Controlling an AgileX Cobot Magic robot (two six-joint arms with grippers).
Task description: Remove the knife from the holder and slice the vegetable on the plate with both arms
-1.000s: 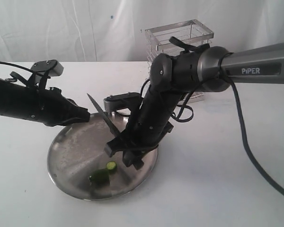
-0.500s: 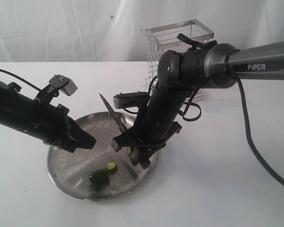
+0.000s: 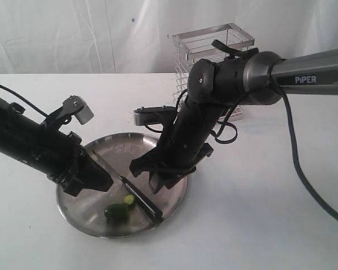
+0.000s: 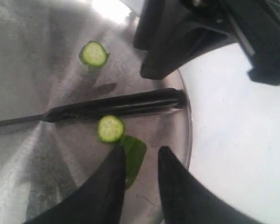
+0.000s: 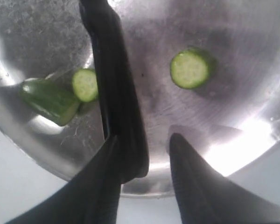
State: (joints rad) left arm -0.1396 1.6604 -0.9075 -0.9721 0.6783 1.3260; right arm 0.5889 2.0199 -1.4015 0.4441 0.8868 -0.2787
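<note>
The black knife (image 3: 127,184) lies flat across the steel plate (image 3: 73,207), its handle end near the plate's front rim. My right gripper (image 3: 156,181) hangs open just above the handle, holding nothing. In the right wrist view the handle (image 5: 115,93) runs along one finger (image 5: 100,191). The dark green vegetable stub (image 3: 116,212) and a cut slice (image 3: 129,199) lie beside the handle. A second slice (image 5: 191,68) lies apart. My left gripper (image 3: 96,180) is low over the plate and open. In its wrist view the stub (image 4: 135,156) lies between the fingertips.
The silver wire holder (image 3: 214,50) stands behind the right arm on the white table. A white curtain closes the back. The right arm's elbow and cables hang over the plate's far right rim.
The knife, held up in my right gripper before, now lies on the plate, and that gripper has let go. My left gripper has moved toward the vegetable stub.
</note>
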